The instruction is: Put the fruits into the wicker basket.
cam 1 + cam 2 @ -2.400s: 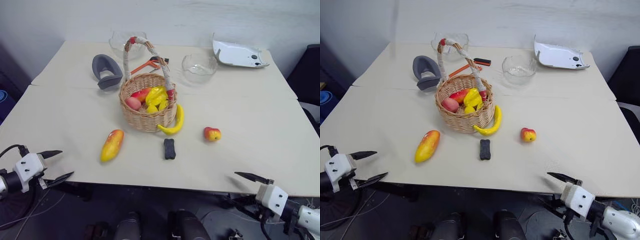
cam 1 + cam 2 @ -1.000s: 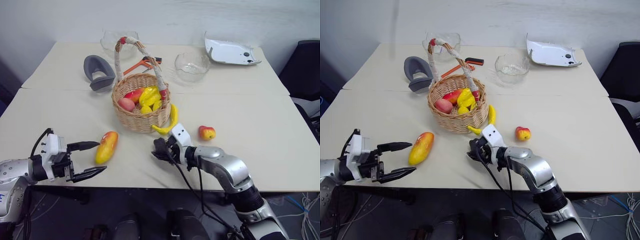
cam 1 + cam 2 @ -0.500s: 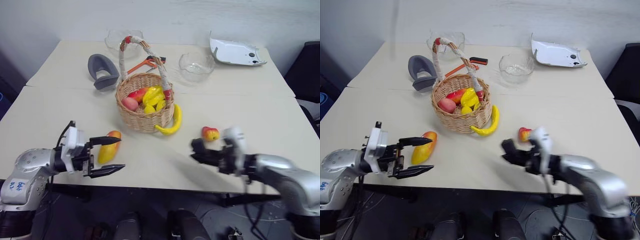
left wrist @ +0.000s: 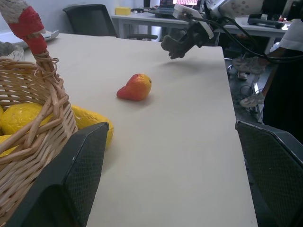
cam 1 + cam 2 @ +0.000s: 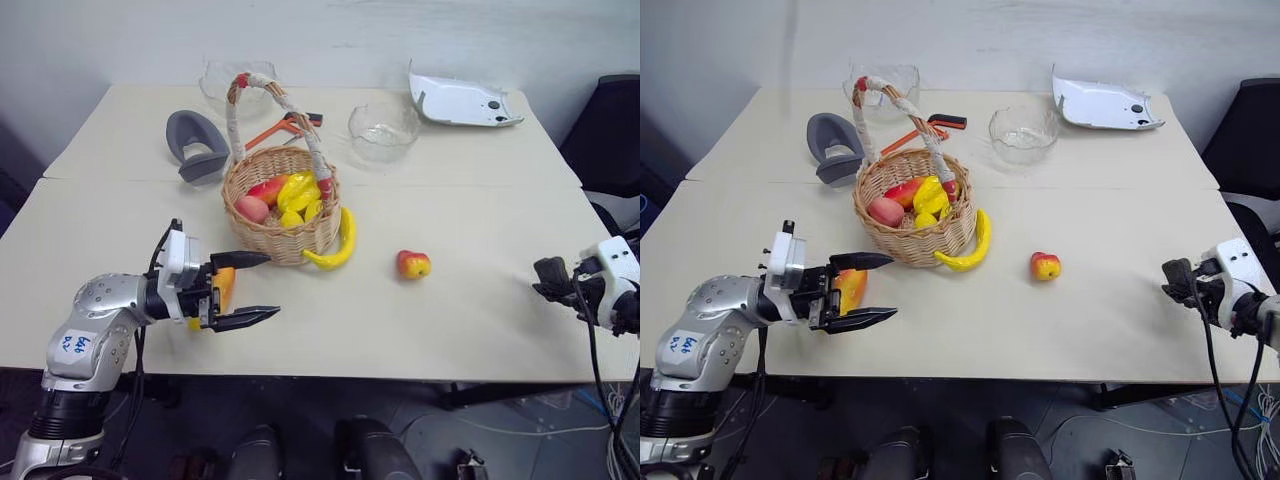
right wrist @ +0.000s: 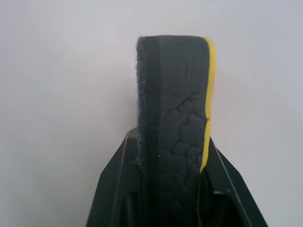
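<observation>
Just in front of the wicker basket, the left gripper spreads wide above the mango and would close on air; the right gripper pinches a black block.

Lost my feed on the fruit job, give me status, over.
Left gripper open above mango, not closed. Right gripper shut on black block, out at table's right edge. Banana and apple outside wicker basket. Nothing blocking.
</observation>
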Tool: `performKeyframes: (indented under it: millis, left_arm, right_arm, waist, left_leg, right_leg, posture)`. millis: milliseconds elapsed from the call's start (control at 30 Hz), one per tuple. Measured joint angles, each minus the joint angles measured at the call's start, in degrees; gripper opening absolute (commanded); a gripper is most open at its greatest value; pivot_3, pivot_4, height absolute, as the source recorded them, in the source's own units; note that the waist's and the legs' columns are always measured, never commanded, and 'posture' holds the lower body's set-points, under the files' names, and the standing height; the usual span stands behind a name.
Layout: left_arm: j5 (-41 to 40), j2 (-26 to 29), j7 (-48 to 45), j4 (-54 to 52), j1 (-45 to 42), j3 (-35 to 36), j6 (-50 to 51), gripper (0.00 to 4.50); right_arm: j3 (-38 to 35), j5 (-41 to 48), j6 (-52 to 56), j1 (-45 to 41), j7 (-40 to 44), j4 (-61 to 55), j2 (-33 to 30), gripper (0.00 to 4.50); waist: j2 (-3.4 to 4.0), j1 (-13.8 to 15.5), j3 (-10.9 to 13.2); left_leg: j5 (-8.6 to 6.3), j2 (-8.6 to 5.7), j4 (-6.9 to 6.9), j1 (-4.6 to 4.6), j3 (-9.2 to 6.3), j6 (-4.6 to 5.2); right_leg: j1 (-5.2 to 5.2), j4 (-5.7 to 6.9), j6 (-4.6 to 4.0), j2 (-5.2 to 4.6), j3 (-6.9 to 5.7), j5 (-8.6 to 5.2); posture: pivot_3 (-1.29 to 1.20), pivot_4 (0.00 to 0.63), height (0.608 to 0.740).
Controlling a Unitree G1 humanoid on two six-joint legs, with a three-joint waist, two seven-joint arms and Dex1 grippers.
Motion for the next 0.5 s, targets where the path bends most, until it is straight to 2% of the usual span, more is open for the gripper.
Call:
performKeyframes:
  millis: [167, 267, 367, 500]
  left_arm:
    - [0.9, 0.0, 0.8, 1.3, 0.0, 0.2, -0.9, 4.5]
    - [1.0, 0.6, 1.5, 1.5, 1.2, 2.0, -1.3, 4.5]
    - [1.1, 2.3, 2.3, 2.5, 2.8, 4.9, -1.3, 4.5]
    - [1.0, 5.4, 3.1, 6.9, 5.9, 11.9, -1.3, 4.5]
  right_arm:
    - [0.7, -2.7, -6.0, -0.3, 2.3, 1.9, -0.5, 3.49]
    - [0.0, -5.3, -15.3, 2.1, 3.5, 1.8, -4.0, 4.47]
    - [-3.4, -5.0, -23.8, 3.1, 6.4, 0.6, -5.5, 4.47]
    - [-8.0, 3.8, -28.4, 5.4, 14.3, -9.8, -2.2, 4.47]
  waist:
    - [0.01, 0.3, 0.0]
    - [0.04, 0.3, 0.0]
    - [0.02, -0.1, 0.0]
    - [0.0, -1.0, 0.0]
  left_leg:
    - [-0.05, 0.08, 0.03, 0.02, 0.18, -0.12]
    - [-0.09, 0.06, 0.05, 0.07, 0.39, -0.16]
    - [-0.14, 0.09, 0.05, 0.17, 0.55, -0.2]
    - [-0.19, 0.23, -0.04, 0.37, 0.6, -0.24]
  right_leg:
    - [-0.03, -0.01, 0.06, 0.07, 0.21, -0.03]
    - [-0.05, -0.03, 0.18, 0.05, 0.41, -0.07]
    - [-0.05, -0.03, 0.2, 0.09, 0.57, -0.07]
    - [0.03, -0.01, 0.2, 0.23, 0.67, -0.07]
  posture:
    - [0.0, 0.15, 0.74]
    - [0.0, 0.15, 0.74]
    - [0.0, 0.15, 0.74]
    - [0.0, 0.15, 0.74]
